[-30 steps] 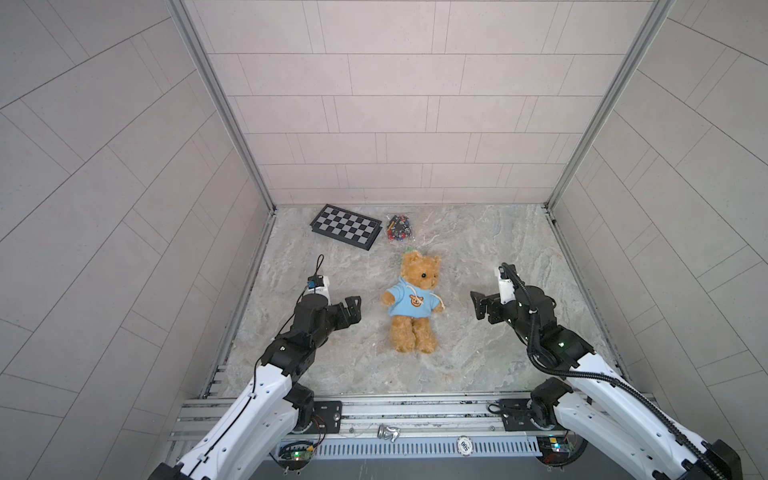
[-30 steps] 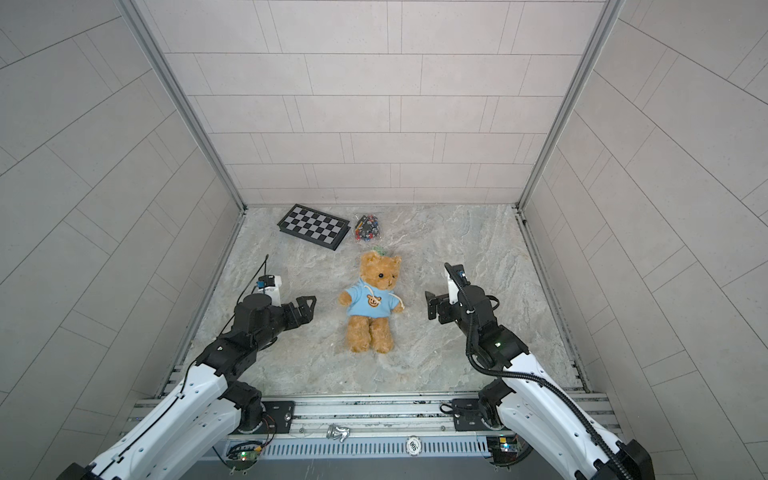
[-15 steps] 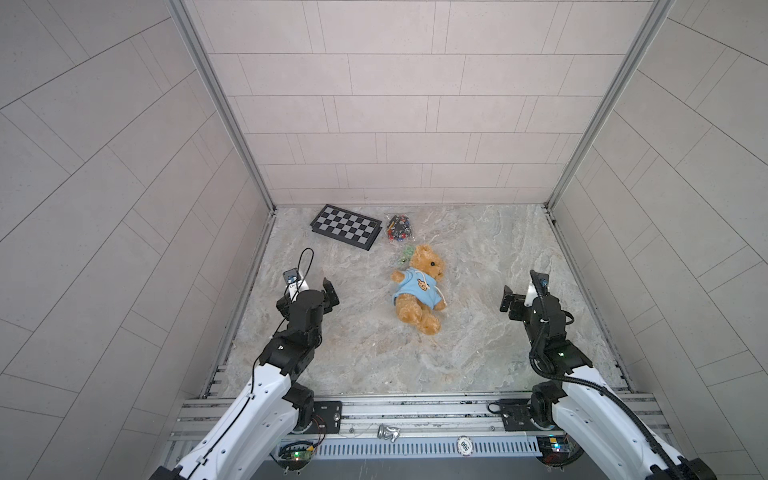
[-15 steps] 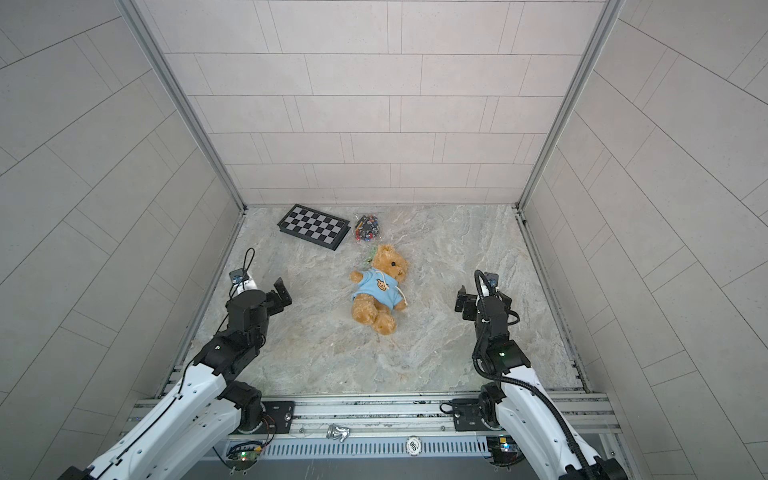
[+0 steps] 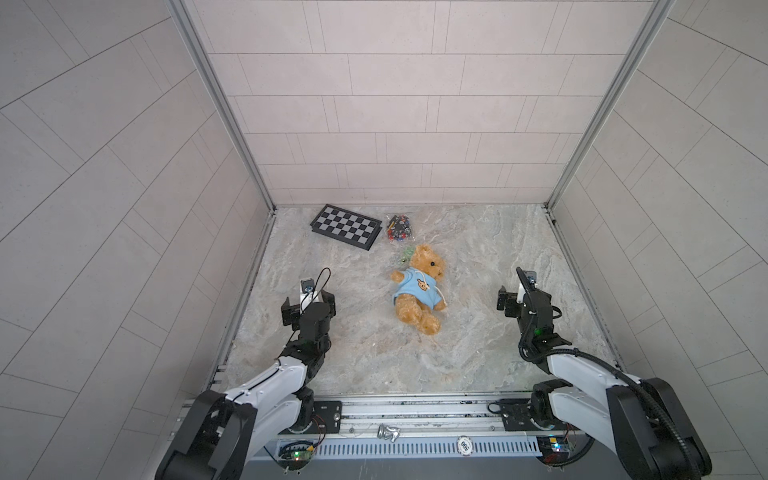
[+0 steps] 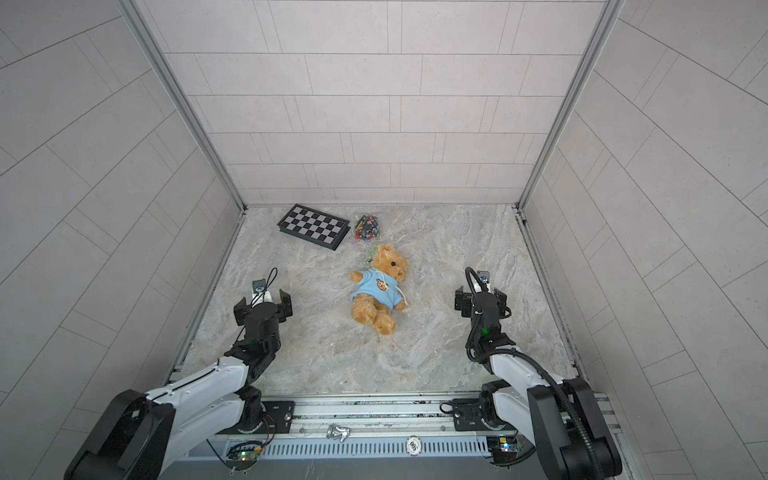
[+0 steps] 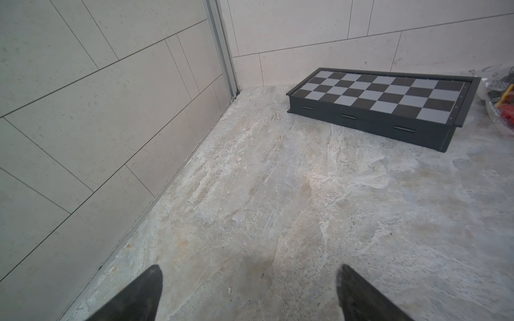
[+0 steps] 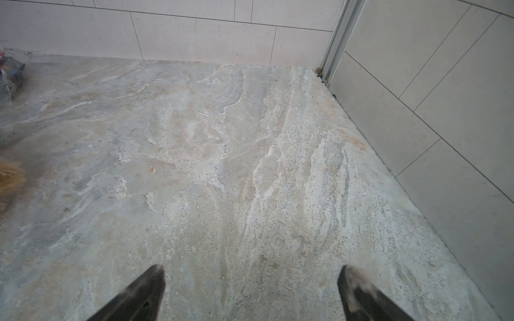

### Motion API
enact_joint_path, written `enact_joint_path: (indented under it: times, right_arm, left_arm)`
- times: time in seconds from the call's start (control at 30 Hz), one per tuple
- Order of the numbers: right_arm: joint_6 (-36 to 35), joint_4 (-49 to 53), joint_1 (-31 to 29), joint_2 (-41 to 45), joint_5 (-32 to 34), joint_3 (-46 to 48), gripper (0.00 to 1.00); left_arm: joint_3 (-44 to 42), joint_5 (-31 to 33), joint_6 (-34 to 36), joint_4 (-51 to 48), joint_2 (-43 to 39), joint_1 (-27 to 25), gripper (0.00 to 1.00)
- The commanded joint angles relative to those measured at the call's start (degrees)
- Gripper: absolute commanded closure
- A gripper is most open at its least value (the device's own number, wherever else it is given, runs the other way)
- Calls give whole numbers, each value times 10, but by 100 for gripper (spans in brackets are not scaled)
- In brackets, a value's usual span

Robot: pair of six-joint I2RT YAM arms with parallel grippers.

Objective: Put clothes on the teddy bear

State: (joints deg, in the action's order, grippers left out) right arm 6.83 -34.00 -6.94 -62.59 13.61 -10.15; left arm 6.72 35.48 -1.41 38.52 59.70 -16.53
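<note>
Bear [image 5: 424, 263] lies tilted mid-surface [image 5: 498, 353], hoodie [image 5: 417, 291] on. Left gripper [image 5: 308, 306] at 9 o'clock and right gripper [image 5: 521, 300] at 3 are both spread, empty and well apart from it. Risk: a grasp may snag the drawstring or shove the head into the bag [image 5: 399, 227] at 12, which holds coloured bits. Chessboard [image 5: 345, 226] at 11 is closed, contents unseen.

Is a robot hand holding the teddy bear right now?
No, the teddy bear lies alone on the table, with the left gripper and right gripper both open and apart from it.
</note>
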Motion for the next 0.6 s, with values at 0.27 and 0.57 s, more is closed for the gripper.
enact_joint_path:
  times: [0.27, 0.57]
  right_arm:
    - [-50, -208, 3, -132, 22, -30, 0]
    - [-60, -275, 8, -202, 24, -38, 0]
  left_arm:
    - [48, -130, 25, 288, 191, 75, 0]
    - [69, -143, 27, 291, 240, 78, 0]
